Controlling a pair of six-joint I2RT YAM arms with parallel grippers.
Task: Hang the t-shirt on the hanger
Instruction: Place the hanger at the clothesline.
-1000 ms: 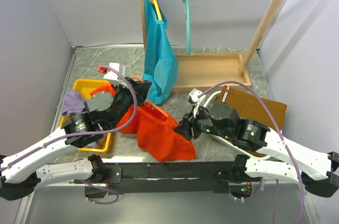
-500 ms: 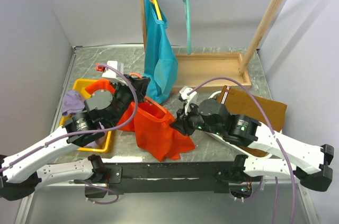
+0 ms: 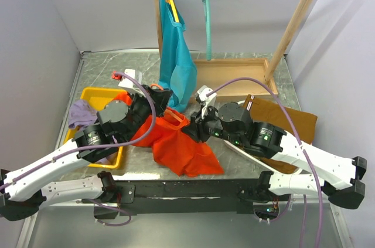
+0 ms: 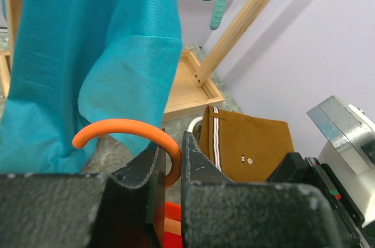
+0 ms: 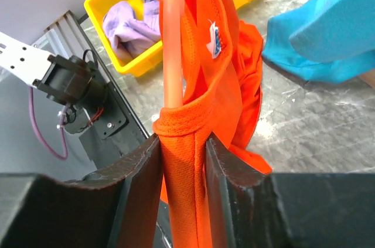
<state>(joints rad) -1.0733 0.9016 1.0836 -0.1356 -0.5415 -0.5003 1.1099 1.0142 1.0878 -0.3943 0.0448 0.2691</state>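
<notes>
- Jaws of the left gripper (image 4: 170, 160) pinch narrow on the orange hanger (image 4: 126, 127), just below its hook.
- The right gripper (image 5: 183, 148) clamps a hemmed edge of the orange-red t-shirt (image 5: 228, 78), bunched round one hanger arm.
- The shirt droops between both arms, near the hanging teal t-shirt (image 3: 176, 66).
- Threading is in hand, I judge; next, draw the fabric over the hanger's shoulder.

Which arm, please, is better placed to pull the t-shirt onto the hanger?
Right, I'd judge. The right arm has its jaws pinching the t-shirt fabric right at the hanger, so it can tug. The left arm has its jaws clamped on the hanger's hook, steadying it.
</notes>
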